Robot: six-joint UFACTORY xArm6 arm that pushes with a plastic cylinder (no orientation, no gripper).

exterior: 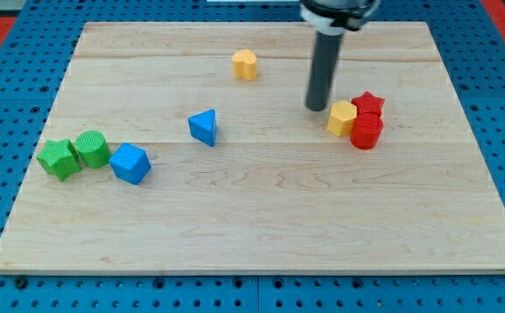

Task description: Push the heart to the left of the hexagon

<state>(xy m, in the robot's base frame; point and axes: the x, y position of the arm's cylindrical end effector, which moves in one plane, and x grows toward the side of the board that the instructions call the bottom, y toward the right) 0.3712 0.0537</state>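
Observation:
The yellow heart [245, 64] lies near the view's top, left of centre. The yellow hexagon [342, 117] lies at the right, touching a red star [368, 103] and a red cylinder [367, 131]. My tip [315, 108] stands just left of the hexagon, close to it, with a narrow gap. The heart is well to the upper left of the tip and apart from it.
A blue triangle [204, 127] lies left of centre. A blue cube [130, 163], a green cylinder [92, 149] and a green star [59, 159] are clustered at the left edge of the wooden board [261, 235].

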